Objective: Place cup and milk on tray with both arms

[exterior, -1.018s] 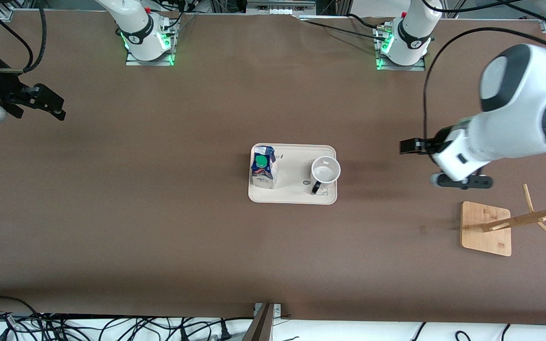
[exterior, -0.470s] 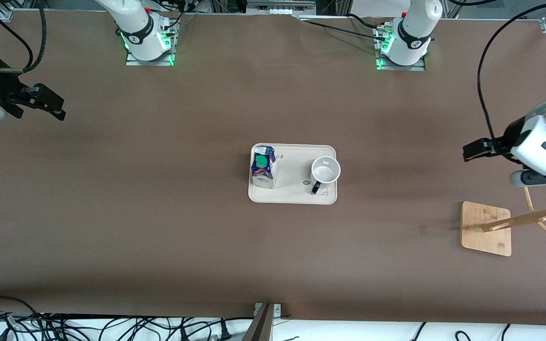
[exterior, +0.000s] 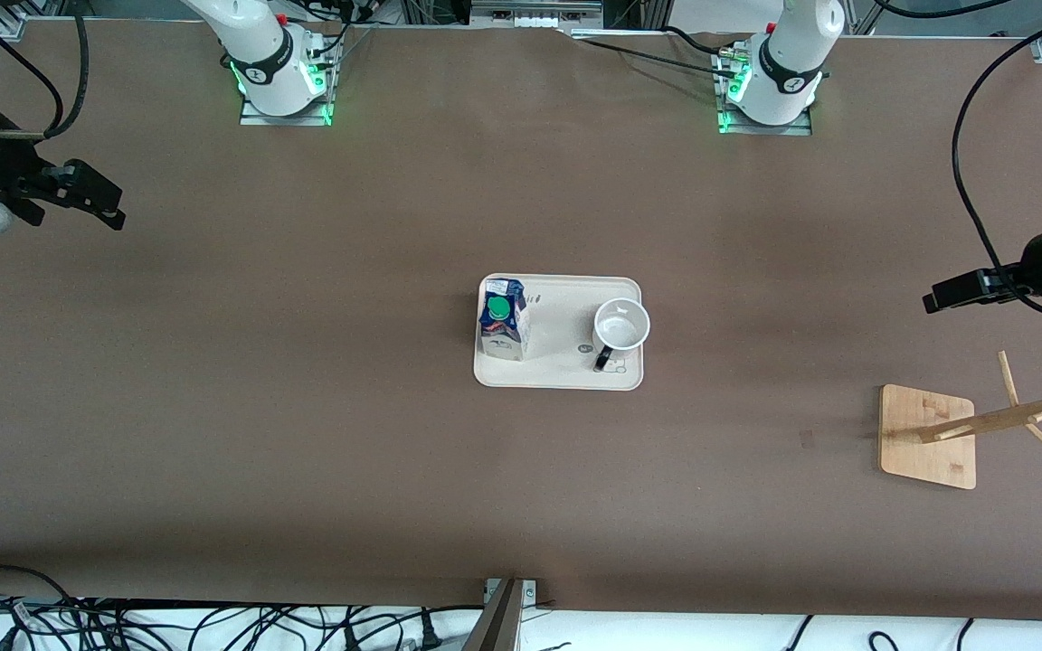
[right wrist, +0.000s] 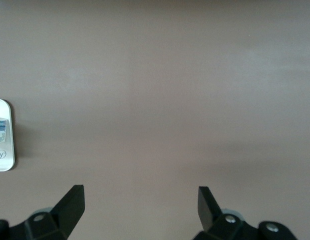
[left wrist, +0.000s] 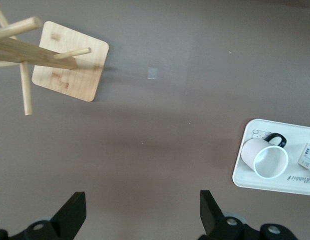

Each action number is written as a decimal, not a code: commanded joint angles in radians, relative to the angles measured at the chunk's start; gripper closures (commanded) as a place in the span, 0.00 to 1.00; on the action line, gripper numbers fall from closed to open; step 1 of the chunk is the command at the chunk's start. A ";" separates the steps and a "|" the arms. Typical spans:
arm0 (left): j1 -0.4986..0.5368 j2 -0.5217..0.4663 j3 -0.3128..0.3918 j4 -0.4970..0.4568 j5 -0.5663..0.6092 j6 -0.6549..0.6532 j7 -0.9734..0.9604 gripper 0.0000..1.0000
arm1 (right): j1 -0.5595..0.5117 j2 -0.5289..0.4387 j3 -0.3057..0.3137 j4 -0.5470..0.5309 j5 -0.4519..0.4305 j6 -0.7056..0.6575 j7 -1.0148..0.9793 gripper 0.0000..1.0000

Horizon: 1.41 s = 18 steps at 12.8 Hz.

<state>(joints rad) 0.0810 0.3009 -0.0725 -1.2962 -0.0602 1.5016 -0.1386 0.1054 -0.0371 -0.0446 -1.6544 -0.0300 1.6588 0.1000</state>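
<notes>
The cream tray point(exterior: 563, 363) lies mid-table. On it, at the end toward the right arm, the blue and white milk point(exterior: 503, 329) stands upright with its green cap up. The white cup point(exterior: 621, 326) stands upright at the tray's other end, its black handle pointing toward the front camera. My left gripper point(exterior: 937, 298) hangs open and empty above bare table at the left arm's end, well away from the tray. Its wrist view shows the open left gripper point(left wrist: 142, 210), the cup point(left wrist: 265, 159) and the tray point(left wrist: 244, 176). My right gripper point(exterior: 116, 206) waits open and empty at the right arm's end. Its wrist view has the right gripper point(right wrist: 140, 205) over bare table and a tray corner point(right wrist: 2, 161).
A wooden rack with a square base point(exterior: 926, 436) and slanted pegs point(exterior: 1023, 416) stands near the left arm's end, nearer the front camera than the left gripper. The same base point(left wrist: 69, 61) appears in the left wrist view. Cables lie along the table's front edge.
The left arm has drawn back from beside the tray toward its own end of the table, gripper open throughout. Right arm, cup, milk and tray have not moved.
</notes>
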 commanded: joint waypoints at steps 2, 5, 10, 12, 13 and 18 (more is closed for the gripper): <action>-0.023 -0.031 -0.003 0.011 0.020 -0.035 0.025 0.00 | -0.004 0.002 0.002 0.016 0.015 -0.013 0.003 0.00; -0.013 -0.029 0.008 0.009 0.019 -0.028 0.004 0.00 | -0.004 0.000 0.002 0.016 0.015 -0.013 0.003 0.00; -0.041 -0.146 0.046 -0.124 0.025 0.022 -0.012 0.00 | -0.004 0.000 0.000 0.016 0.015 -0.013 0.003 0.00; -0.114 -0.213 0.097 -0.219 0.020 0.051 -0.010 0.00 | -0.003 0.000 0.000 0.016 0.015 -0.014 0.004 0.00; -0.119 -0.221 0.099 -0.242 0.023 0.083 -0.012 0.00 | -0.003 0.000 0.000 0.016 0.015 -0.013 0.004 0.00; -0.122 -0.296 0.143 -0.371 0.007 0.229 0.010 0.00 | -0.004 0.002 -0.001 0.016 0.015 -0.013 0.003 0.00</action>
<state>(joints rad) -0.0227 0.0578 0.0452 -1.5990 -0.0539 1.6860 -0.1453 0.1052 -0.0371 -0.0452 -1.6540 -0.0300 1.6588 0.1001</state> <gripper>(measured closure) 0.000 0.000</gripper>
